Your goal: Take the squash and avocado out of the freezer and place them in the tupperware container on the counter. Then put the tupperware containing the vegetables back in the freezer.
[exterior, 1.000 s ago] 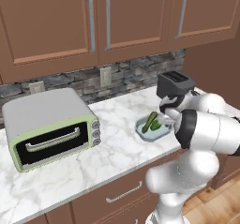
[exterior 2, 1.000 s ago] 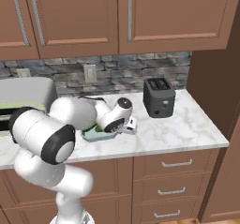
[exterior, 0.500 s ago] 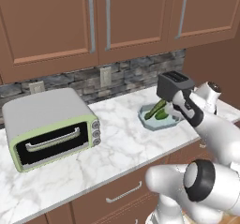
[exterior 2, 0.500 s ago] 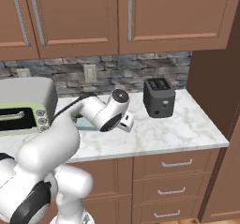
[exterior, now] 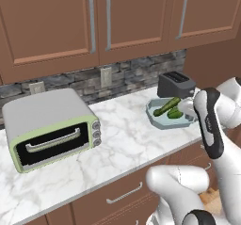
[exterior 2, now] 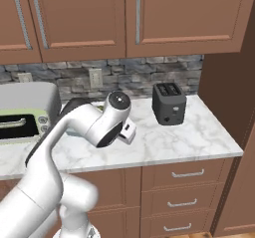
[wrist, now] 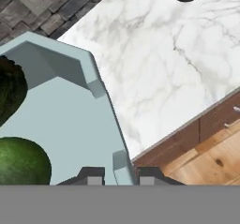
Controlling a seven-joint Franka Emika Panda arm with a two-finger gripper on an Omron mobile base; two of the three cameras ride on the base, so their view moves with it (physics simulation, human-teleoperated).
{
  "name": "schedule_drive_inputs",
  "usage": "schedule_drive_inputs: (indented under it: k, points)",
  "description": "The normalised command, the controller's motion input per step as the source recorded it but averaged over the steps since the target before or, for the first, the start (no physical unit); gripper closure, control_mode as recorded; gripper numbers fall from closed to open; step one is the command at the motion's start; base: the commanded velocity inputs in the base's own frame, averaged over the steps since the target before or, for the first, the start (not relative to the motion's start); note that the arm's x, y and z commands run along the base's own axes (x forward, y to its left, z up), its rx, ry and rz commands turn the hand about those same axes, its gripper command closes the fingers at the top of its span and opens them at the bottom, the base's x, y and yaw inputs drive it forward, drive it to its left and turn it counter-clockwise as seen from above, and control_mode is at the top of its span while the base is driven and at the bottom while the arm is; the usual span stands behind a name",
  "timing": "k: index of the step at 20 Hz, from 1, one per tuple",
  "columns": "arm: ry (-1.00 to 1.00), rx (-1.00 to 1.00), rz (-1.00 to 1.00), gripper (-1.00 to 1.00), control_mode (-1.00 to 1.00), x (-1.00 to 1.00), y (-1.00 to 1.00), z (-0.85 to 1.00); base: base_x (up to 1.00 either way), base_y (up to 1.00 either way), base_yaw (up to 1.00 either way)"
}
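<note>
The pale blue tupperware container (exterior: 160, 120) hangs slightly above the white marble counter (exterior: 117, 139), just left of the toaster. The long dark-green squash (exterior: 167, 107) and the brighter avocado (exterior: 177, 114) lie in it. My gripper (exterior: 188, 108) is at the container's right end. In the hand view my gripper (wrist: 121, 175) is shut on the tupperware container's rim (wrist: 105, 101), one finger inside and one outside. A rounded green lump, the avocado (wrist: 23, 162), lies close by, and a darker green piece (wrist: 9, 94) sits behind it. The freezer is out of view.
A black toaster (exterior: 175, 84) stands right behind the container, also seen on the counter's right part (exterior 2: 169, 102). A green-trimmed toaster oven (exterior: 52, 125) sits at the left. Brown wall cabinets (exterior: 108, 17) hang overhead. The counter's front edge and wooden floor (wrist: 211, 157) lie below my hand.
The container with both vegetables has moved right and back toward the toaster in my grip, and the arm has swung out to the right. The jaws stayed shut.
</note>
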Motion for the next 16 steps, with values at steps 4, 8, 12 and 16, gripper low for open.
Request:
schedule_drive_inputs:
  k: [4,8,12,16]
  points:
    - [0.07,0.0,-0.02,1.0,-1.0,-0.7,0.07,0.41,0.0,0.0,0.0]
    - [0.1,0.0,-0.01,1.0,-1.0,-0.65,0.06,0.23,0.0,0.0,0.0]
    - [0.1,0.0,-0.01,1.0,-1.0,-0.47,0.2,0.24,0.0,0.0,0.0]
    - [0.01,0.0,-0.01,1.0,1.0,-0.22,0.17,0.13,-0.22,0.23,-0.02]
